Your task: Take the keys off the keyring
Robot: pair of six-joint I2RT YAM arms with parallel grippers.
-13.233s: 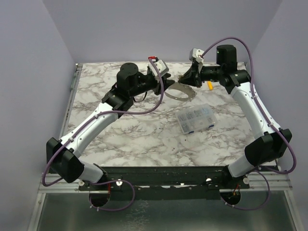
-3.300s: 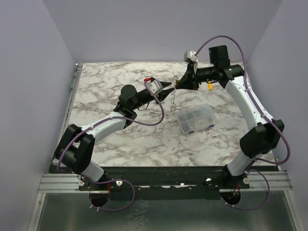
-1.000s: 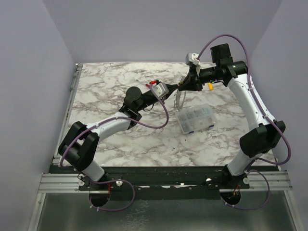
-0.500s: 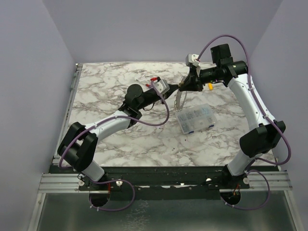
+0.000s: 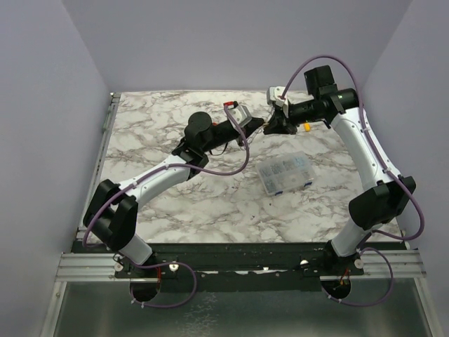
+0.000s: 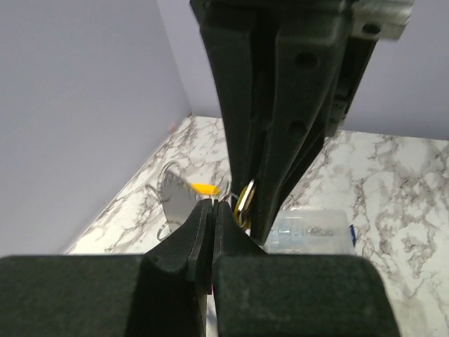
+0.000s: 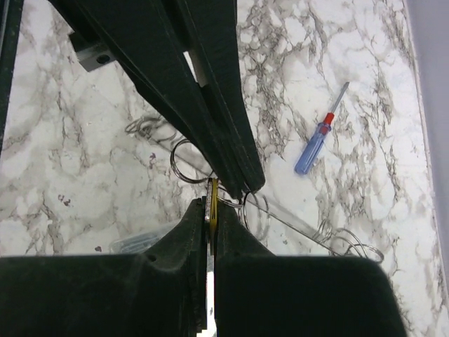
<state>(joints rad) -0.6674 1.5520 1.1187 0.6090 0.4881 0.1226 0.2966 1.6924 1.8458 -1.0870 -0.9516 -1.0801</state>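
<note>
Both grippers meet above the far middle of the table. My right gripper [image 5: 269,126] is shut on a yellow-tan key [image 7: 212,201], held edge-on between its jaws; the key also shows in the left wrist view [image 6: 245,201]. My left gripper [image 5: 257,124] is shut just beside it, its tips [image 6: 214,203] pinching a thin wire ring at the key's head. Its fingers [image 7: 224,140] reach in from above in the right wrist view. The grey flat-band keyring [image 7: 302,221] runs below the jaws with small wire rings on it, and shows in the left wrist view [image 6: 174,200]. It is mostly hidden in the top view.
A clear plastic compartment box [image 5: 284,172] lies right of centre, below the grippers, also in the left wrist view [image 6: 309,228]. A blue-and-red screwdriver [image 7: 317,137] lies on the marble. A small yellow piece [image 5: 306,126] lies by the right arm. Purple walls surround the table.
My left gripper has moved down and right, close against my right gripper. The band that hung below the grippers no longer shows in the top view.
</note>
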